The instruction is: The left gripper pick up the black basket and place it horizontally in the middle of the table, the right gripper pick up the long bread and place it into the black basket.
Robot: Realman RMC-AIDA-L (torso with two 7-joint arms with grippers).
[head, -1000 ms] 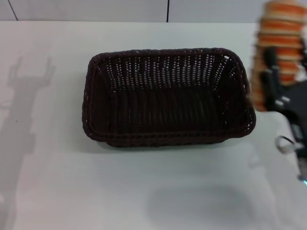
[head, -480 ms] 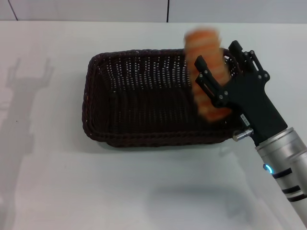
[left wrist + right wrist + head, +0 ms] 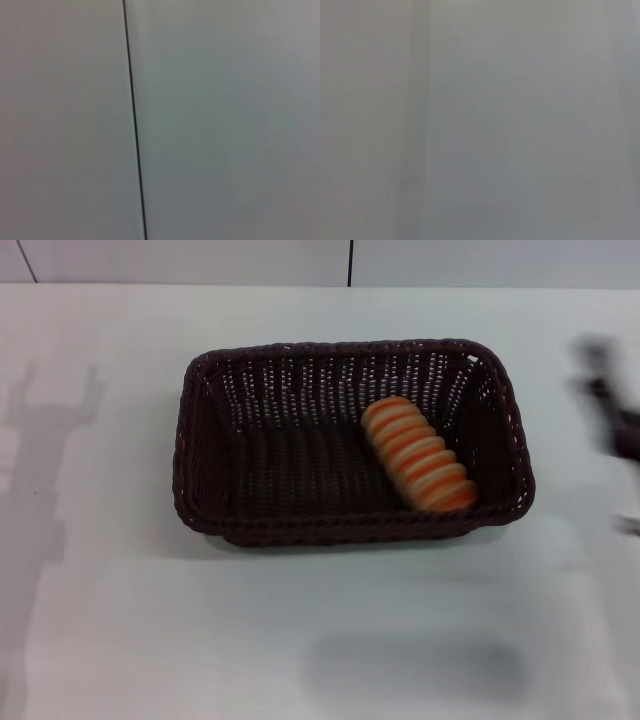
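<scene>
The black basket (image 3: 250, 455) stands lengthwise across the middle of the white table (image 3: 300, 640). The long bread (image 3: 418, 467), tan with orange stripes, lies inside the basket at its right end, slanted toward the front right corner. My right gripper (image 3: 610, 420) is a dark blur at the right edge of the head view, away from the basket and holding nothing that I can see. My left gripper is out of view; only its shadow falls on the table at the far left.
A grey wall with a dark vertical seam (image 3: 350, 262) runs behind the table. The left wrist view shows only a plain grey surface with a dark seam (image 3: 134, 120). The right wrist view shows only plain grey.
The right gripper carried the bread over the basket, let it go, and pulled away to the right edge. The bread now lies in the basket.
</scene>
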